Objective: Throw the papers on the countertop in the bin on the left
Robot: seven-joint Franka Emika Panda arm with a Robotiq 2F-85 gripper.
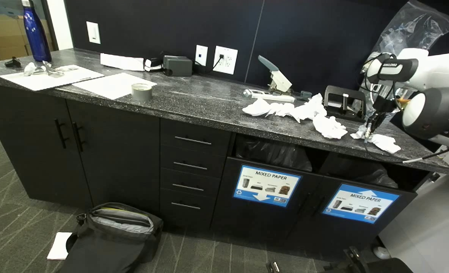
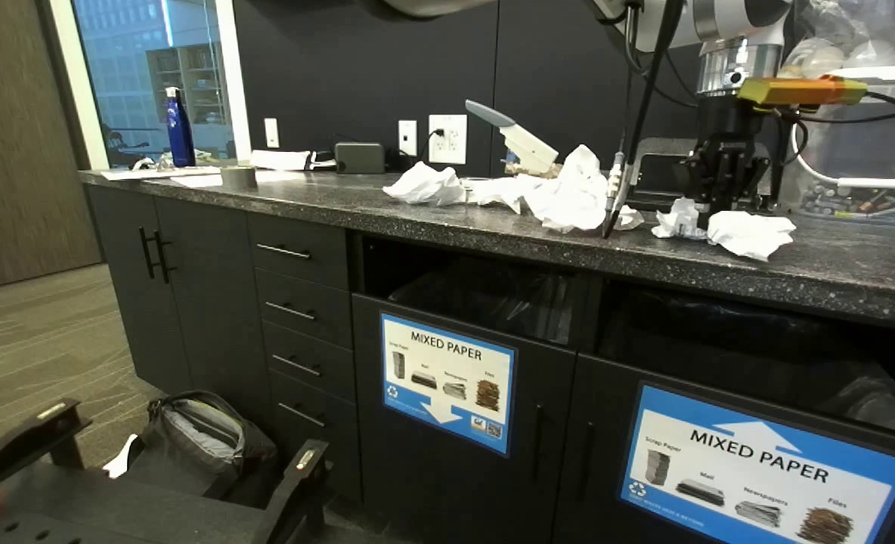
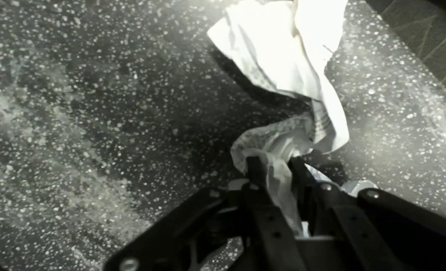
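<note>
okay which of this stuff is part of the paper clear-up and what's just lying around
Part of the job:
crumpled papers
countertop
bin on the left
gripper, closed on one of the papers

Just lying around:
blue bottle
roll of tape
flat white sheets
open dark bag

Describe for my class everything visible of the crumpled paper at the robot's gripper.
The crumpled paper is white, thin-looking and deeply creased, spreading wide at one end and narrowing in folds. Its narrow part is pinched in the gripper, whose jaws hide some of it. It rests on the dark, speckled countertop, near the front edge.
</note>
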